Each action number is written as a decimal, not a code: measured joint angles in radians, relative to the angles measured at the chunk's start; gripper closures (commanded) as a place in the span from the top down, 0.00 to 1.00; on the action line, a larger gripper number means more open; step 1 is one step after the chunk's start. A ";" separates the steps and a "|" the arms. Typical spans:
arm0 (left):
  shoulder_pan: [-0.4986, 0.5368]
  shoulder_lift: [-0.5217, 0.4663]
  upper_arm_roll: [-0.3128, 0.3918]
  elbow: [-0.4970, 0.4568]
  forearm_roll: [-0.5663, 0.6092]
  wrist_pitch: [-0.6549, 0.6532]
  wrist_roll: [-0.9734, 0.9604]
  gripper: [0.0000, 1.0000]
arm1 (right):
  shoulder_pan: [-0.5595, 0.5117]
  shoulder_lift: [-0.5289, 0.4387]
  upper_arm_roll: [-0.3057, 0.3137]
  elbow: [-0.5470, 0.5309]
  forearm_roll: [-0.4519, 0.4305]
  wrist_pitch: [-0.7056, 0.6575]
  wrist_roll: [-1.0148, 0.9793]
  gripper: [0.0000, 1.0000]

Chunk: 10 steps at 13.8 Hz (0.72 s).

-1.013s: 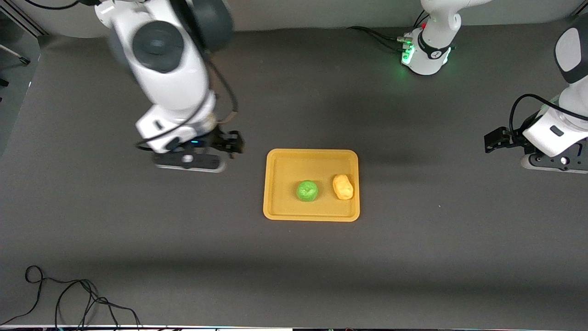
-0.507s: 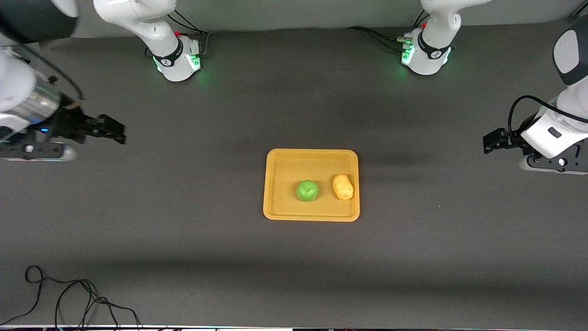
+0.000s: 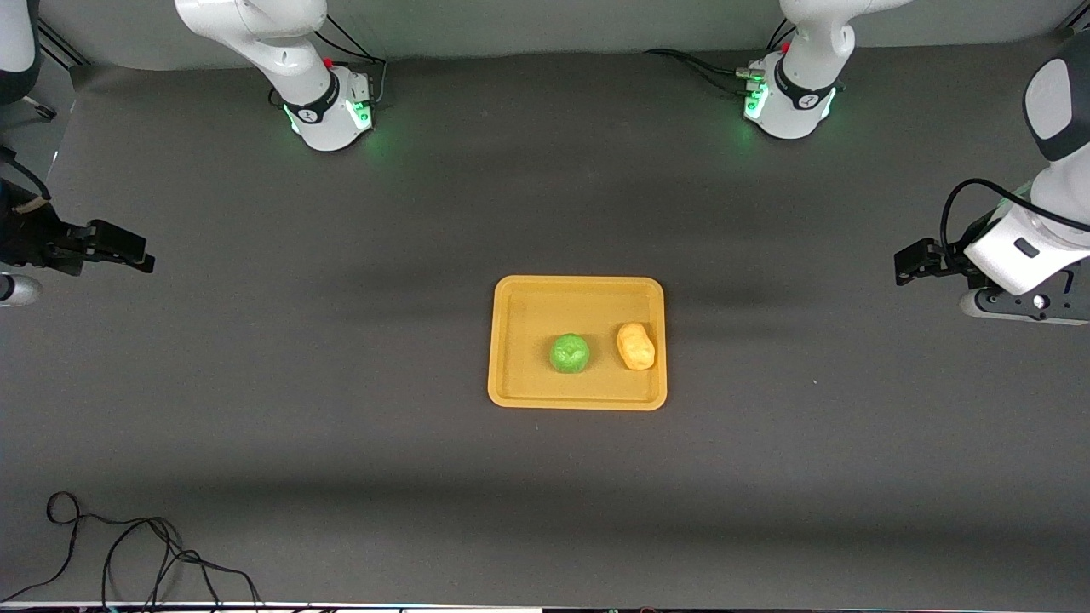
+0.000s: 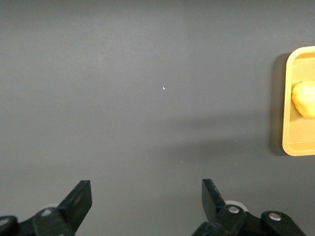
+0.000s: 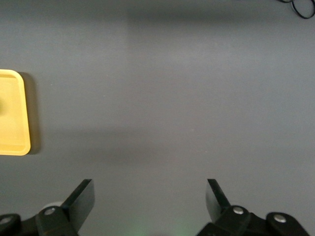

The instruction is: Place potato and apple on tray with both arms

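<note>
dark table [image 3: 341,426], apple [image 3: 570,353] beside potato [image 3: 636,346] on tray [image 3: 519,311]; left gripper [image 3: 909,261] and right gripper [image 3: 128,253] both spread, empty

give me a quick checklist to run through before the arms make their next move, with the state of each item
1. Apple on the tray: ok.
2. Potato on the tray, beside the apple, toward the left arm's end: ok.
3. Left gripper open and holding nothing, over bare table at its own end: ok.
4. Right gripper open and holding nothing, over bare table at its own end: ok.
5. Both fruits sit apart from the rim: cannot tell for the potato.
</note>
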 measured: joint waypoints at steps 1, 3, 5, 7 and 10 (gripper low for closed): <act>-0.003 0.001 0.000 0.000 0.000 0.000 0.000 0.99 | 0.000 -0.010 -0.003 -0.019 0.000 0.012 -0.005 1.00; -0.005 0.002 -0.001 0.000 0.000 0.000 -0.001 0.99 | 0.003 -0.026 -0.003 -0.039 0.000 0.017 -0.007 1.00; -0.005 0.002 -0.001 0.000 0.000 0.000 -0.001 0.99 | 0.005 -0.031 -0.002 -0.042 0.000 0.017 -0.007 1.00; -0.005 0.002 -0.001 0.000 0.000 0.000 -0.001 0.99 | 0.005 -0.031 -0.002 -0.042 0.000 0.019 -0.007 1.00; -0.005 0.002 -0.001 0.000 0.000 0.000 -0.001 0.99 | 0.003 -0.031 -0.003 -0.042 0.000 0.021 -0.007 1.00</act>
